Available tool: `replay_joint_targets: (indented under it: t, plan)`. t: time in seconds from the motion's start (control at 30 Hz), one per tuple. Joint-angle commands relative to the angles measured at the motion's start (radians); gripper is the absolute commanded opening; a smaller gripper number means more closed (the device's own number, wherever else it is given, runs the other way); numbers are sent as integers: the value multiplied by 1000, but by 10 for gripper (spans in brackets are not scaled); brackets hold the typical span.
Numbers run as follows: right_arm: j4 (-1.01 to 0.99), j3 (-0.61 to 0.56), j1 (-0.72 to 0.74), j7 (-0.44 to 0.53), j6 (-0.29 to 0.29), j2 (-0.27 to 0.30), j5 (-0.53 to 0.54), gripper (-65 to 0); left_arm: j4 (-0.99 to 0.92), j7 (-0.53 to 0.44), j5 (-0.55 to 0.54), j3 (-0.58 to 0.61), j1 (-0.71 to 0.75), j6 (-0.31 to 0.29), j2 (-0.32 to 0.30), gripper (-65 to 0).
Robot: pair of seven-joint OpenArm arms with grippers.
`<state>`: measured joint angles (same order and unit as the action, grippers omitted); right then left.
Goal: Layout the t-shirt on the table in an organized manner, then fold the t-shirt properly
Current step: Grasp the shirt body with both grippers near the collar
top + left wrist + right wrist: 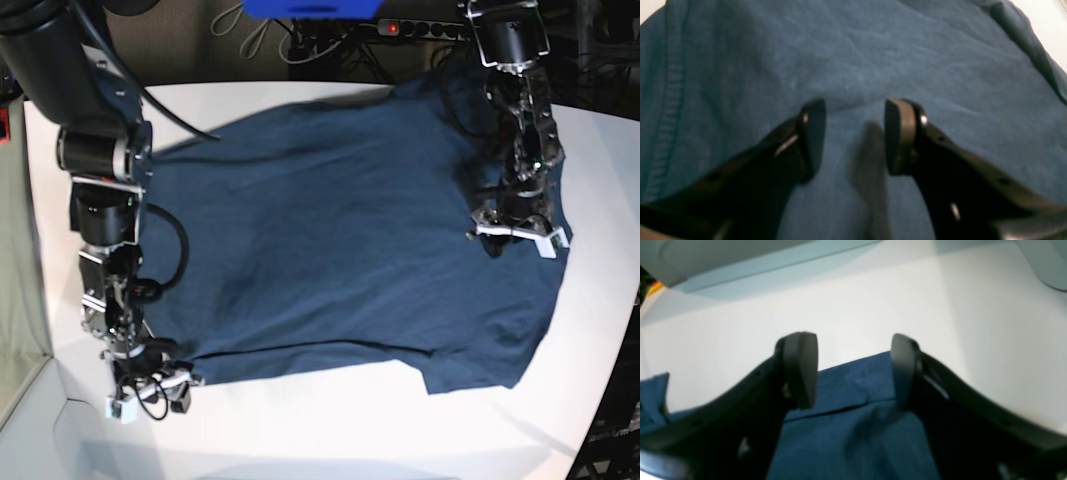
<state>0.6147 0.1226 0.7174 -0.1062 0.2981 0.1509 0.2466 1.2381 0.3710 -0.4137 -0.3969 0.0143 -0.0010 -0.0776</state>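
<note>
Two end effectors stand released: right end effector [853,368] at the t-shirt [340,260] hem, left end effector [855,133] over its body; apparently flattening it on the worktop [300,430].

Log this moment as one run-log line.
stage: layout | t-shirt: spread on table | left gripper: open over fabric | right gripper: open at shirt edge
</note>
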Motion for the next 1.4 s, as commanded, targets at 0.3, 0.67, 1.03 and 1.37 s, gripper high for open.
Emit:
replay_joint_targets:
  t: [0.3,0.67,1.03,1.37]
  plan:
    - [228,-10,-186,-181,5,32,46,-334,47,105,16,-4,32,52,-1,-358]
    - [874,-10,-540,-453,6,-30,46,-334,188,113,23,3,-81,52,-1,-358]
    - [1163,-223,-829,-571,6,-138,46,-335,-130,105,26,3,-325,52,-1,-358]
    - [1081,-317,-862,-565,6,-121,43,-335,-426,-50,169,3,-403,52,-20,-358]
